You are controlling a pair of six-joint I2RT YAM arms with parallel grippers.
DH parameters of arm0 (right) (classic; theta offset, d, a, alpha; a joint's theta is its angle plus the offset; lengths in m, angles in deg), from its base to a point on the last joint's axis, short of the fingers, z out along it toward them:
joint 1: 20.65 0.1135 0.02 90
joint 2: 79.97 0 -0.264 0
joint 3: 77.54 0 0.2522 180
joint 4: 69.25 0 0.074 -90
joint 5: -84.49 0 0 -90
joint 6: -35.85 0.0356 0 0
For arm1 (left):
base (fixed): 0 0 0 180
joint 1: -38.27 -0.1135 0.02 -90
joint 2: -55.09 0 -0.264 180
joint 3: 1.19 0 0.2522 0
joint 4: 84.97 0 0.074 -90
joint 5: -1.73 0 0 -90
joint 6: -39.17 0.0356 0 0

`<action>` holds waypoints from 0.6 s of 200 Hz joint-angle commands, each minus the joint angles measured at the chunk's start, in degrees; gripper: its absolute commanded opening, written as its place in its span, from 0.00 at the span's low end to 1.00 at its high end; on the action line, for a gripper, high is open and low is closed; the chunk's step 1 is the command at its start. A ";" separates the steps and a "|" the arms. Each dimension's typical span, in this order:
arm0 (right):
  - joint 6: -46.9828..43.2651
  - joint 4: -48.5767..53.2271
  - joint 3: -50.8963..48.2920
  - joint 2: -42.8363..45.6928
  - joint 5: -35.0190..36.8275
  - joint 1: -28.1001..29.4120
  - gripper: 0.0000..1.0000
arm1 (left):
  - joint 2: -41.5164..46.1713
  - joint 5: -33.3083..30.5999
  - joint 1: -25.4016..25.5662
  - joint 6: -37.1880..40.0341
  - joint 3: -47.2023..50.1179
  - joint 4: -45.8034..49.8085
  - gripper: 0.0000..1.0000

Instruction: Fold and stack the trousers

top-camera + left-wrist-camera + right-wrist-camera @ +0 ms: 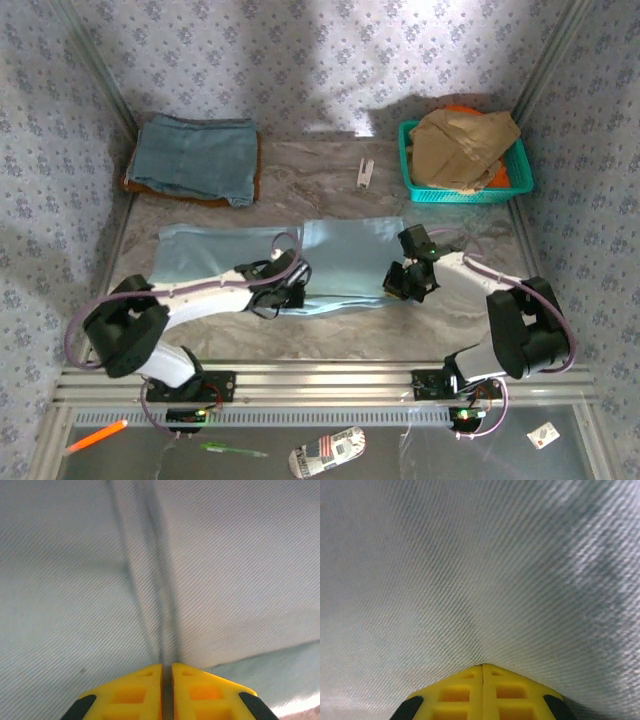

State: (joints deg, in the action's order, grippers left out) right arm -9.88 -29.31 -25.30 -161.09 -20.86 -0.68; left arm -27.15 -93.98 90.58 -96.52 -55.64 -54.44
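The pale sky-blue trousers [345, 258] lie spread flat across the middle of the table, their long side running left to right. My left gripper [288, 292] is low over their near edge. In the left wrist view its yellow fingers [135, 690] are pressed almost together, and a raised ridge of the trousers [150, 580] runs into the thin gap between them at my left gripper [167, 667]. My right gripper [402, 284] is at the near right corner of the trousers. Its tips [483, 666] are closed tight, with the cloth [470, 580] puckering down into them.
A folded slate-blue denim garment [195, 158] lies on a brown one at the back left. A teal basket [520, 185] at the back right holds a tan garment [462, 145]. A small white object [366, 172] lies behind the trousers. A metal rail [320, 380] runs along the near edge.
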 commanded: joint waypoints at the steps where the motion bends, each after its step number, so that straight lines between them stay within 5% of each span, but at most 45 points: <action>1: 0.12 -0.47 -3.97 -1.21 1.41 -2.74 0.00 | 2.39 -2.70 0.51 -4.74 4.67 -6.65 0.14; 48: -7.71 10.04 3.52 8.32 -2.86 -6.09 0.02 | 1.42 -4.07 0.58 -2.53 5.57 -6.16 0.14; 64: -11.36 14.87 7.91 12.56 -2.68 -8.80 0.14 | 4.20 -3.85 0.53 -1.89 4.84 -4.32 0.14; 93: -16.85 16.03 12.08 13.79 -3.32 -14.62 0.57 | 12.83 -4.30 0.51 -0.88 3.16 1.15 0.23; 120: -21.58 15.32 15.34 4.69 -4.63 -17.68 0.63 | 20.79 -6.97 -1.21 1.02 1.01 9.58 0.43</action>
State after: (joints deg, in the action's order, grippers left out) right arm -24.72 -17.18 -11.68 -148.81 -24.40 -16.31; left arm -12.46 -97.48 90.74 -97.81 -51.11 -54.17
